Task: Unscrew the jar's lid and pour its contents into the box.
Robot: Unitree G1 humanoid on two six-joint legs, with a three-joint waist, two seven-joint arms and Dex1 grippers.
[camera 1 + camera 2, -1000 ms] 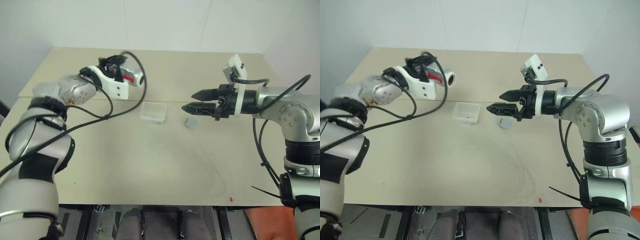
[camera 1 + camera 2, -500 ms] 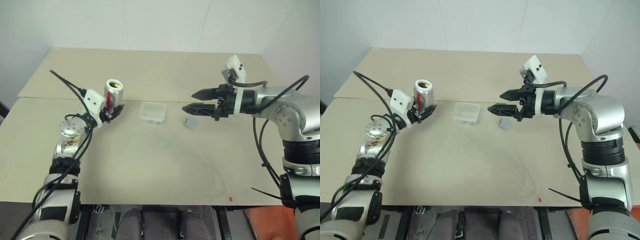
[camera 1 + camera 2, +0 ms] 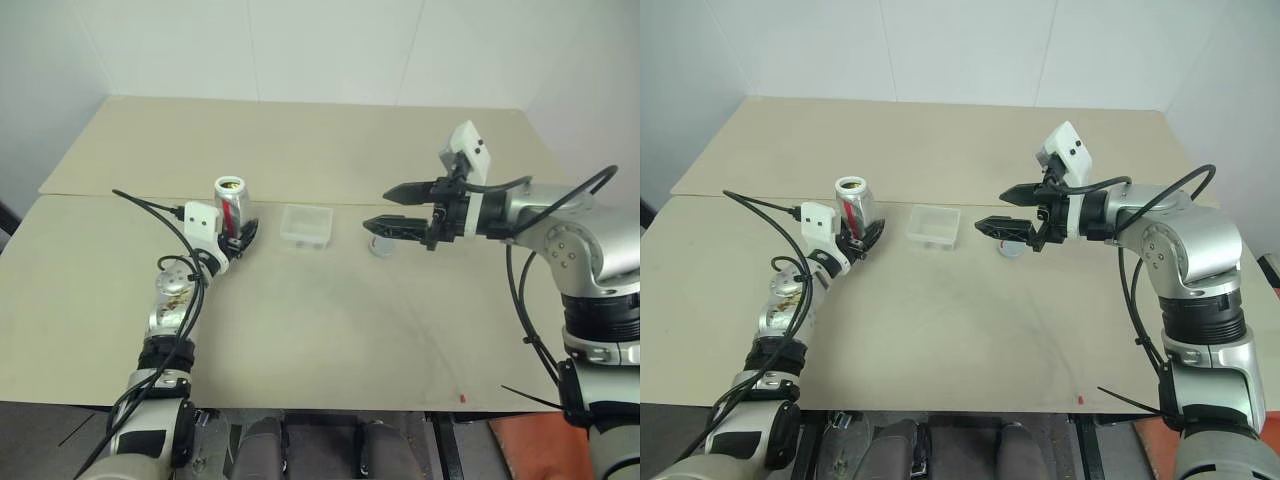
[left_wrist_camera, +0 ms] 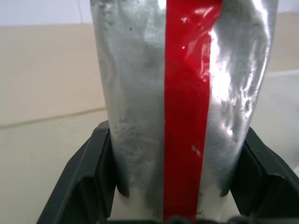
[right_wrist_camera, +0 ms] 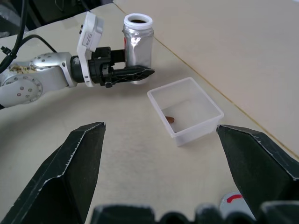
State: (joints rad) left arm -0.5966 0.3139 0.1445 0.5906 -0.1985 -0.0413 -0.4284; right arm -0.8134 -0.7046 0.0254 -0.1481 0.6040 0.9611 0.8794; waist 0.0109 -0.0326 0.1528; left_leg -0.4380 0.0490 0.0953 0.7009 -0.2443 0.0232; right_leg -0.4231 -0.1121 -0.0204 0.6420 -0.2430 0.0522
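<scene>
The table [image 3: 330, 330] carries everything, w/ the box [image 3: 306, 225] as landmark near its middle. Biggest change vs a sec ago: the left arm was raised w/ the jar [image 3: 229, 202] tipped on its side, mouth toward the box; now that arm has dropped and the wrist rolled back, so the jar stands upright just left of the box, apart from it, base at or very near the table surface, can't tell if touching. Left tool [image 3: 238, 235] is pressed together on the jar's lower body, pinching it from both sides; the left wrist view shows the red stripe running straight up between the black fingers [image 4: 88, 182]. Jar's long axis now vertical, open mouth facing up, no cap on. Right tool [image 3: 998, 210] hangs spread wide and empty just right of the box, pointing toward it, about where it was before. Lid [image 3: 380, 245] lies flat on the table right of the box, under that tool, red mark up. Smallest: a brownish bit [image 5: 170, 119] sits inside the box. My read: pour looks done, jar being set down; task near finished, only release left.
</scene>
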